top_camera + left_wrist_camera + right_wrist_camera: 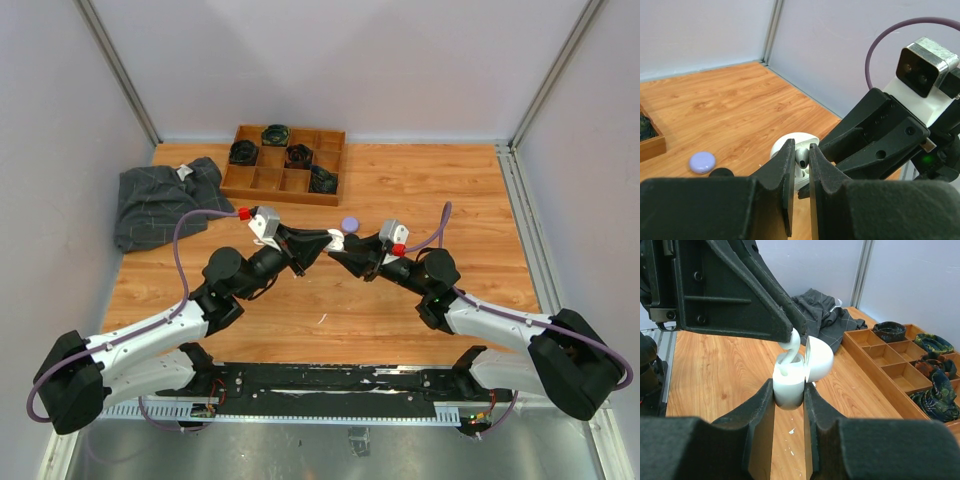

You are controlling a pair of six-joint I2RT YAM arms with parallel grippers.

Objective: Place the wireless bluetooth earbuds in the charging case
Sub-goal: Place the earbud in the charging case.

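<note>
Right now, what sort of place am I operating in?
Probably a lab test cell, not a home: plain panel walls on metal framing, a wood-topped bench, and a divided wooden tray.

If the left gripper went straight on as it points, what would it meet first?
Most likely the open charging case in the right gripper, directly ahead; the left gripper's earbud would touch it first.

We look onto a bench [430, 190] with a warm orange wood-grain top, closed in on three sides by plain, pale lilac-grey walls [350, 60]. Slim metal posts [118, 70] rise at the two far corners, and a metal strip [520, 215] lines the bench's right edge. The light is soft and even, leaving only faint shadows on the wood.
</note>
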